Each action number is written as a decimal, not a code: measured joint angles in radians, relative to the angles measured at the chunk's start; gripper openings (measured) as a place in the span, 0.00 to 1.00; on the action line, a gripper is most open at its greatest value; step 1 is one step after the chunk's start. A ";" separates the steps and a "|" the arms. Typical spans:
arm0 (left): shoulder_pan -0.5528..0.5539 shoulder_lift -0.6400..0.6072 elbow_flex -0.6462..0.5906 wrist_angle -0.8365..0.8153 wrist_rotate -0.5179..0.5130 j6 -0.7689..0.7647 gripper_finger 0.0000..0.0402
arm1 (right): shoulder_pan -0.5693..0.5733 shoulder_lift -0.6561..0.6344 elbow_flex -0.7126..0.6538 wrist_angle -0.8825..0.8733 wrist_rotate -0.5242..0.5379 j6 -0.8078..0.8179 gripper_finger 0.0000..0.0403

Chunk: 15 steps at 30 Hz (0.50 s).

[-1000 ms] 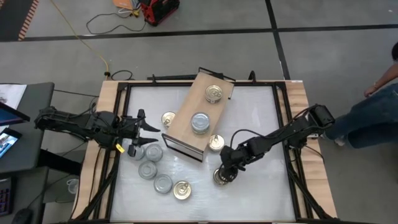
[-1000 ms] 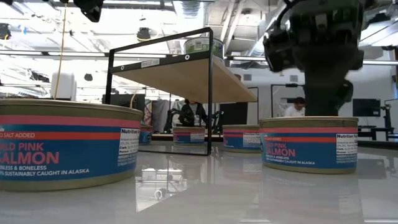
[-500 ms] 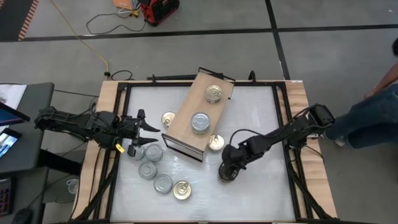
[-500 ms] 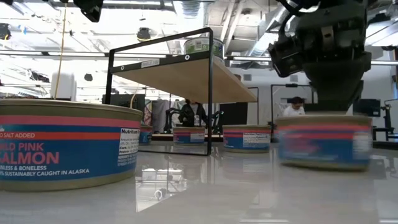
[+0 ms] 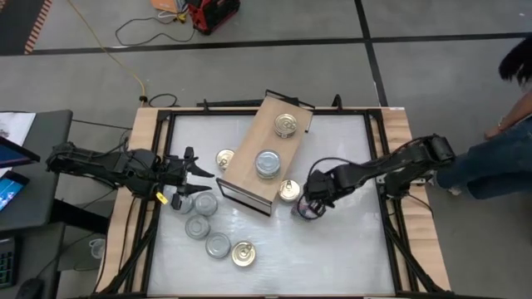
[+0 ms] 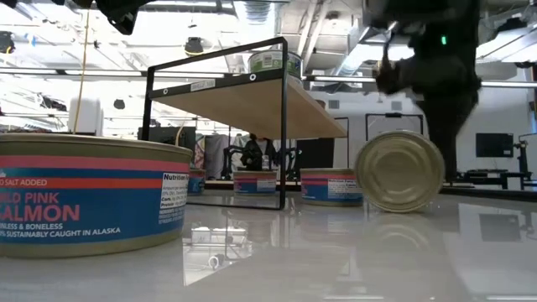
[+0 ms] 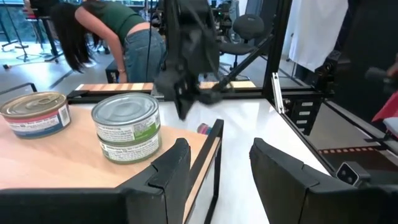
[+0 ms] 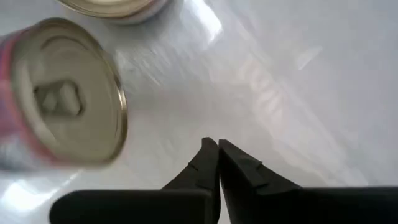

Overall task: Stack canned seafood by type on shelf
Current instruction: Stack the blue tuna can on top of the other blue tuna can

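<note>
Now the salmon tin (image 6: pixel 400 171) stands on its edge on the tabletop (image 5: pixel 349 249) near the shelf (image 5: pixel 264 154), released; a second ago it sat flat. Right gripper (image 8: pixel 216 155) fingers pinch together, empty. Left gripper (image 7: pixel 214 168) fingers wait half-spread.

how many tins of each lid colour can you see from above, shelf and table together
gold-lid tins: 5 (one of them tipped on its edge)
silver-grey-lid tins: 5
total: 10
</note>
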 joint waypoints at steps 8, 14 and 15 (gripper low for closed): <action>0.000 0.000 0.000 -0.003 -0.030 0.000 0.40 | 0.115 -0.088 0.084 0.107 0.059 -0.172 0.20; 0.000 0.000 0.000 0.015 -0.052 0.011 0.40 | 0.205 -0.037 0.119 0.234 0.068 -0.196 0.43; 0.000 0.000 0.000 0.027 -0.052 0.012 0.40 | 0.214 -0.024 0.127 0.236 0.068 -0.195 0.47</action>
